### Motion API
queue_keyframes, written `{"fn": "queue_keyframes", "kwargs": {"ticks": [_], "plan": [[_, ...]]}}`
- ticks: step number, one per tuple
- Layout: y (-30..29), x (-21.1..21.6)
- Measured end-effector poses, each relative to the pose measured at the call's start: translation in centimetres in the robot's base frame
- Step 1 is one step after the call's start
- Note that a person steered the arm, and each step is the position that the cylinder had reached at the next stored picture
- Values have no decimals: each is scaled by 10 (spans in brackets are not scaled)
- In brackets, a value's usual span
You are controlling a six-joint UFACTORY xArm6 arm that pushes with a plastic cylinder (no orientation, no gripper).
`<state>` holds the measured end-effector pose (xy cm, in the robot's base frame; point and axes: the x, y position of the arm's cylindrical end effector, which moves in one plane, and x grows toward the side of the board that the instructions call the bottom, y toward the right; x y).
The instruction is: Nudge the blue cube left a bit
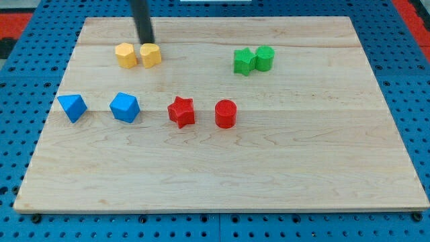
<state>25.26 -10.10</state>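
Two blue blocks lie at the board's left. One blue block (125, 107), cube-like and tilted, sits right of a blue block (72, 107) that looks like a diamond or wedge. My tip (147, 42) is at the view's top, just above the right yellow block (150, 55) and close to it. It is well above and a little right of the cube-like blue block, apart from both blue blocks.
A second yellow block (125, 55) sits close to the first on its left. A red star (181, 111) and a red cylinder (226, 113) lie right of the blue blocks. A green star (243, 61) and green cylinder (264, 58) sit top right on the wooden board (269, 168).
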Motion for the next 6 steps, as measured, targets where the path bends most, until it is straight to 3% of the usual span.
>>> {"fn": "queue_keyframes", "kwargs": {"ticks": [1,2,3,6], "plan": [[107,-15],[103,55],[65,97],[-9,173]]}}
